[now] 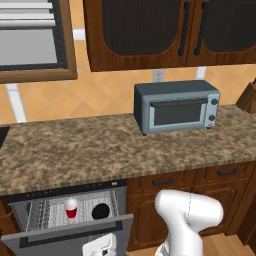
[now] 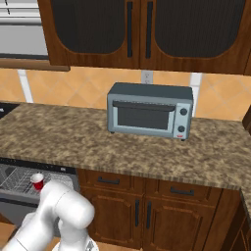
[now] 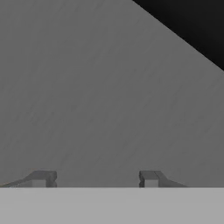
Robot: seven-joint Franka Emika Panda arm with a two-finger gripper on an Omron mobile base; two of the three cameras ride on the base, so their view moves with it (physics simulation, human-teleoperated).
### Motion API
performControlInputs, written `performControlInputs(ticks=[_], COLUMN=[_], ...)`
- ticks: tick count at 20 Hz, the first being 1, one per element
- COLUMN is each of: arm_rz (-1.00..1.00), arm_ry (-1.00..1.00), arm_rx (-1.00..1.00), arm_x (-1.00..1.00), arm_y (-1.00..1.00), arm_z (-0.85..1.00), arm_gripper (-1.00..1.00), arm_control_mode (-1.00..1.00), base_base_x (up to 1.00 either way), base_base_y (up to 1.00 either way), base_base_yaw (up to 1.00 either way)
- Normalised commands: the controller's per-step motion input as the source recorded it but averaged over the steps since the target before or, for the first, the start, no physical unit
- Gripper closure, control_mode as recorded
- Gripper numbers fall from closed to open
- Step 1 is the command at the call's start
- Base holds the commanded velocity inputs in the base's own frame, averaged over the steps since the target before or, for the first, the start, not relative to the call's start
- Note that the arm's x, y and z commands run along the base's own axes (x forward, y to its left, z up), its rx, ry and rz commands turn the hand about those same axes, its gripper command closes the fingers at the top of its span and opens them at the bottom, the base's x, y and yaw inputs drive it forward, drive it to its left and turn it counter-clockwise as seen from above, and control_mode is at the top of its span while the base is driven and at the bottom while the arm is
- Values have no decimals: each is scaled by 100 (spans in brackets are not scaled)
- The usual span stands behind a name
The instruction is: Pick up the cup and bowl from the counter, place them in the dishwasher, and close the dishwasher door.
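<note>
The dishwasher sits under the counter, and its door is tilted partway up. In the white wire rack the red cup stands upright beside the black bowl. The cup also shows past my arm in the right base view. My hand is low, against the outer side of the door. In the hand view my gripper is open, its fingertips spread wide, close to the flat grey door. Nothing is between them.
A grey-blue toaster oven stands on the counter at the back right. Brown cabinet doors and drawers flank the dishwasher on its right. A knife block sits at the far right edge. Dark upper cabinets hang overhead.
</note>
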Motion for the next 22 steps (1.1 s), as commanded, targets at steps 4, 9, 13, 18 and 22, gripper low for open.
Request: performControlInputs(ticks=[4, 9, 13, 18, 22], arm_rz=[0, -1, -2, -2, 0], arm_ry=[-7, -5, -5, -4, -2], arm_rx=[0, 0, 0, 0, 2], arm_x=[100, 100, 100, 100, 100], arm_y=[0, 2, 3, 1, -22], arm_z=[0, 0, -10, -16, -25], arm_gripper=[-100, -100, -100, -100, -100], arm_control_mode=[-100, -100, -100, -100, -100], base_base_x=[0, 0, 0, 0, 0], base_base_y=[0, 0, 0, 0, 0], base_base_yaw=[0, 0, 0, 0, 0])
